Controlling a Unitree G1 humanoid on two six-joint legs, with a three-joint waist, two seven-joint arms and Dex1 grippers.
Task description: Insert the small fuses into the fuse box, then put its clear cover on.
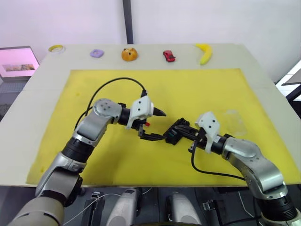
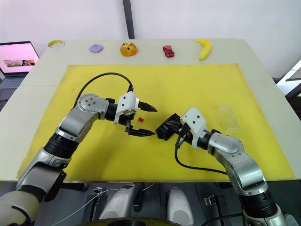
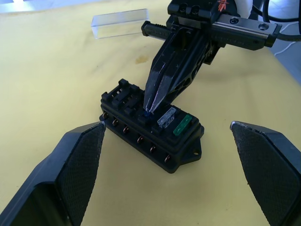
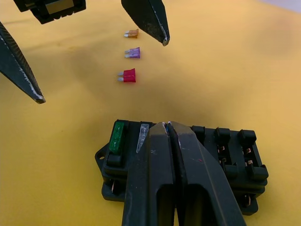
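1. Black plastic, the fuse box point(image 3: 151, 132) sits on your yellow mat point(image 1: 211, 89), a green fuse point(image 3: 182, 125) and a clear-grey fuse point(image 3: 166, 117) seated in end slots.
2. Your right gripper point(image 3: 149, 104) pinches a blue fuse point(image 3: 147, 112) at the third slot.
3. Your left gripper point(image 1: 154, 124) hangs wide open nearby.
4. Red point(image 4: 127, 76), purple point(image 4: 132, 52) and brown point(image 4: 131, 33) fuses lie loose; the clear cover point(image 3: 120, 23) rests apart.

Right claw point(image 4: 168, 126): fingers pressed together, tips down on the fuse box point(image 3: 151, 130), pinching a blue fuse point(image 3: 147, 112) at a slot. Left claw point(image 2: 143, 120): fingers spread wide, hovering just beside the fuse box on its left. Both arms bent at the elbow, reaching inward toward the fuse box
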